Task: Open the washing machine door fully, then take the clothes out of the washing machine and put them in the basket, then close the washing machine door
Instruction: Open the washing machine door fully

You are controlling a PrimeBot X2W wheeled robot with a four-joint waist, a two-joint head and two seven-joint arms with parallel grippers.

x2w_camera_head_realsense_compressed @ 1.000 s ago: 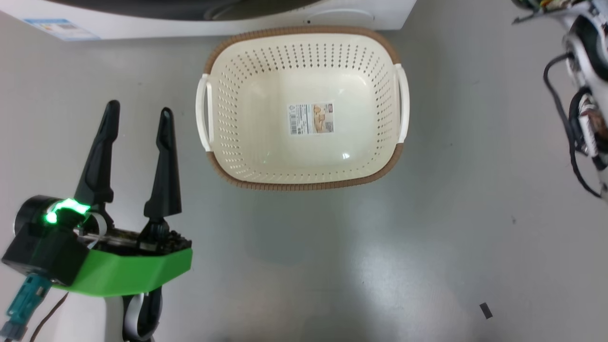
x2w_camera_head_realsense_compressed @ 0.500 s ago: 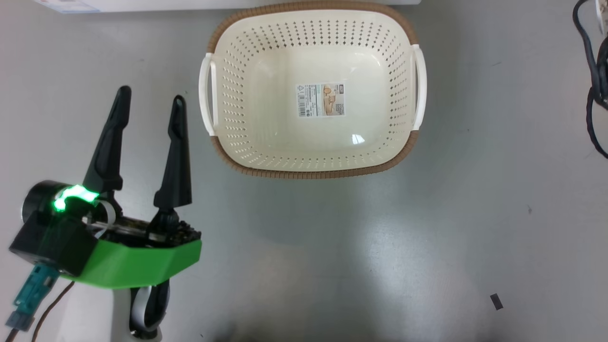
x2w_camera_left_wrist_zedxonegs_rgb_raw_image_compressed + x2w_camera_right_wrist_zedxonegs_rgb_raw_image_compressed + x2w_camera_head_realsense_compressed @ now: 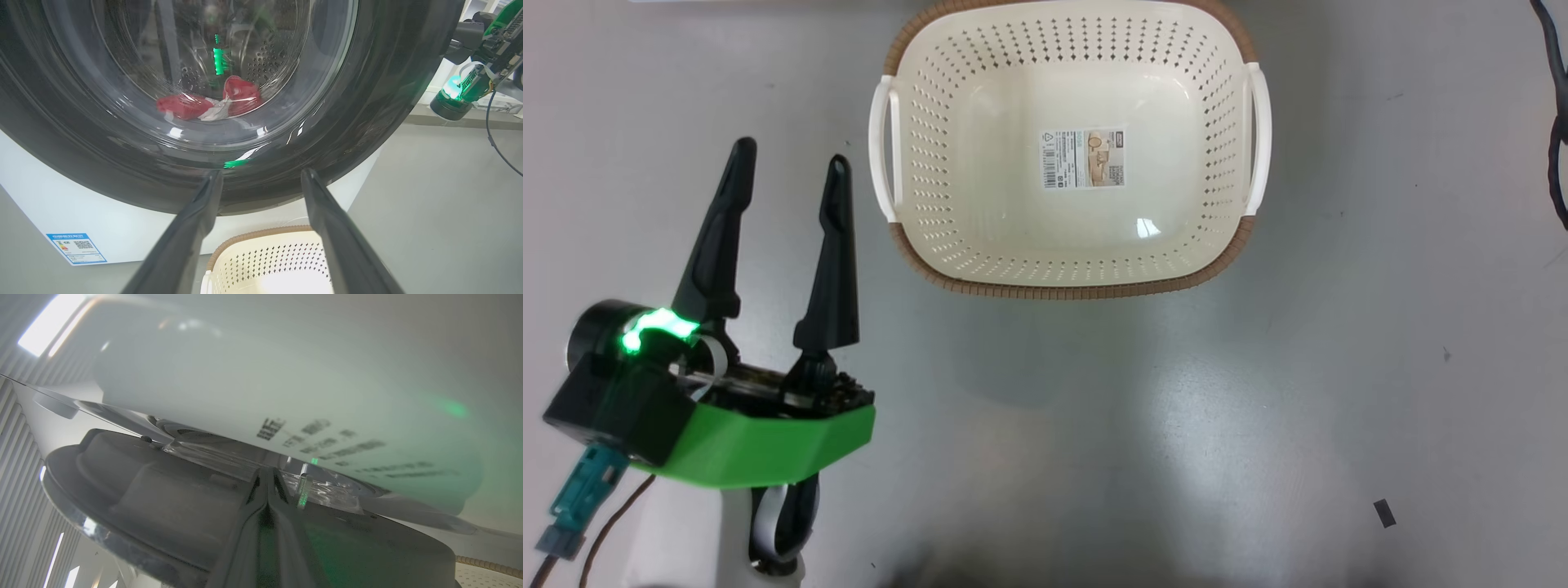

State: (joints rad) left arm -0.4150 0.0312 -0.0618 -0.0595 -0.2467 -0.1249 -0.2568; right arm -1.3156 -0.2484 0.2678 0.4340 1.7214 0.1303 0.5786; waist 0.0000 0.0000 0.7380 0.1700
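My left hand (image 3: 791,153) hangs released over the grey floor (image 3: 1094,449), its two dark fingers spread wide with nothing between them. It sits just to the left of the basket (image 3: 1078,291) and apart from it. The basket stands upright on the floor with only a sticker (image 3: 1082,158) on its bottom.

From my left wrist I look between those open fingers at the door (image 3: 367,122), whose glossy black rim takes up most of that view. Through its clear glass I see the clothes (image 3: 229,102), red with a bit of white, lying low in the steel drum. The white machine (image 3: 61,212) shows under the door, with a blue label (image 3: 76,248) near its bottom left corner. The basket's near end stands on the floor right in front of it. At the upper right of that view, beside the door's rim, I see a green-lit wrist.

My right hand (image 3: 267,473) is clenched, fingers pressed flat together and grasping nothing. Its tips point at the line where the door's dark rim meets the machine's white front, with some clear glass showing there. I cannot tell whether the tips touch the door, or how far it stands ajar
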